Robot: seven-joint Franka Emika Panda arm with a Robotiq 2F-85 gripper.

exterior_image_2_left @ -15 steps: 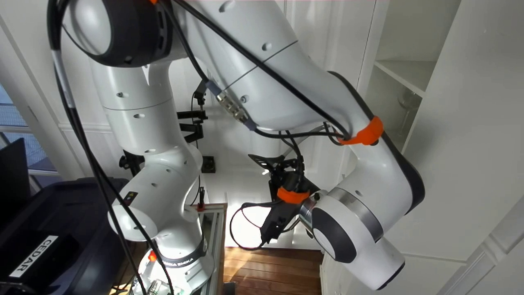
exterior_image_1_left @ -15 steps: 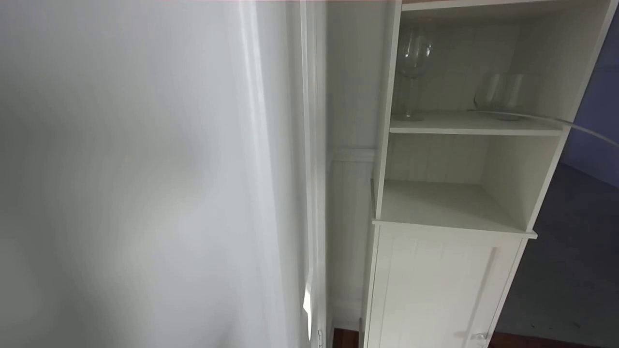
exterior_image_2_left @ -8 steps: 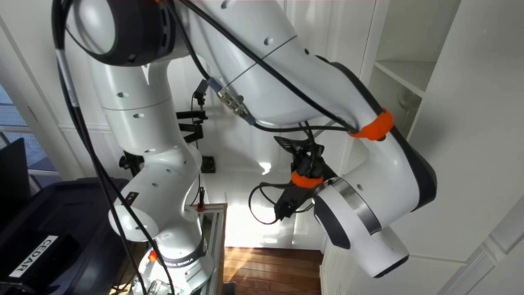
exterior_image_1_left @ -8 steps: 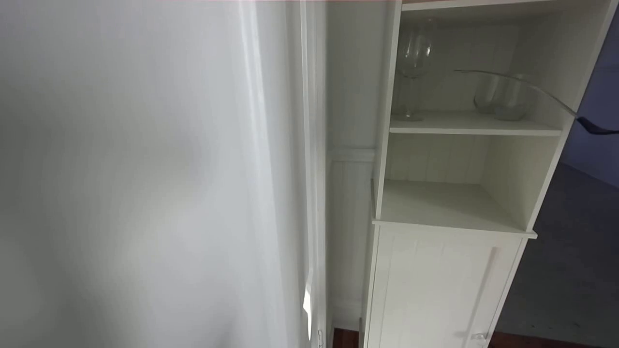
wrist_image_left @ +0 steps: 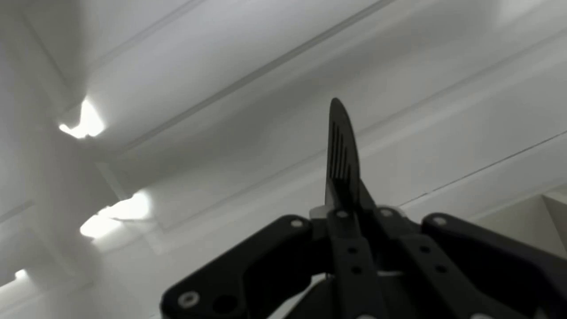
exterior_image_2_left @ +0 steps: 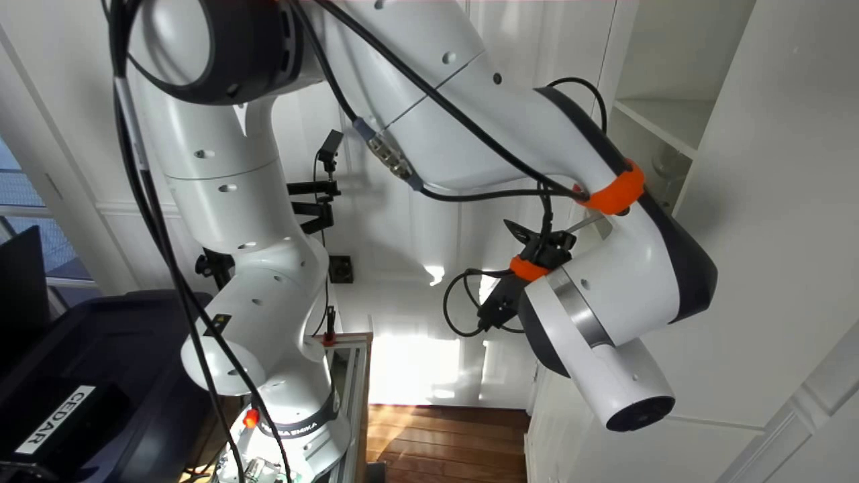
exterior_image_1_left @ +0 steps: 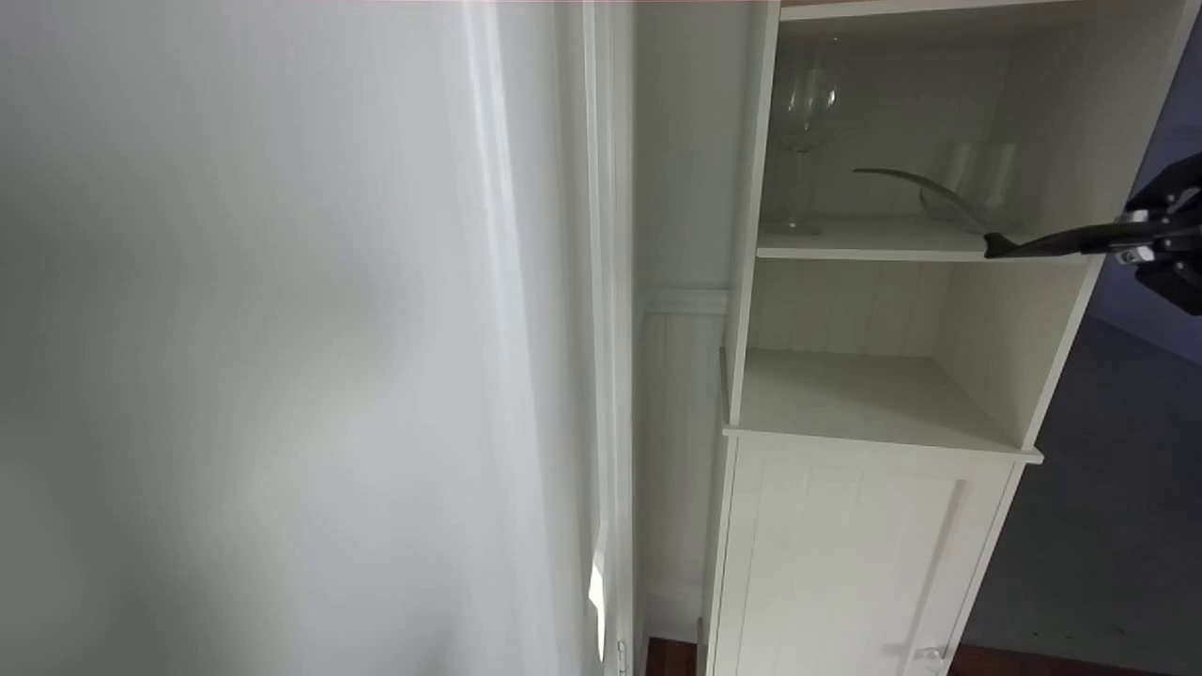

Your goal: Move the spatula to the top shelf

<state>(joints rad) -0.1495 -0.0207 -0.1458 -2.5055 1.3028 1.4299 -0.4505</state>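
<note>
Handle end of the spatula (exterior_image_2_left: pixel 520 232): hidden behind the arm (exterior_image_2_left: pixel 429 134) in an exterior view.
Its lower part, wrist view: lost between the fingers (wrist_image_left: pixel 347 261).
Body of the gripper (exterior_image_1_left: pixel 1127 235): cut off by an exterior view's right edge.
Upper shelf (exterior_image_1_left: pixel 864 254): front partly covered; contact with the spatula cannot be told.
Glassware (exterior_image_1_left: pixel 997 174) at right: too faint to count.
Base of the cabinet (exterior_image_1_left: pixel 845 563): cut off below.

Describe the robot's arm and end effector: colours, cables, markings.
The arm is white and rounded, with dark joint panels, a silver wrist ring, black cables, orange bands and "EMIKA" lettering low down. The end effector is mostly black, with slim fingers and pale screw heads.
</note>
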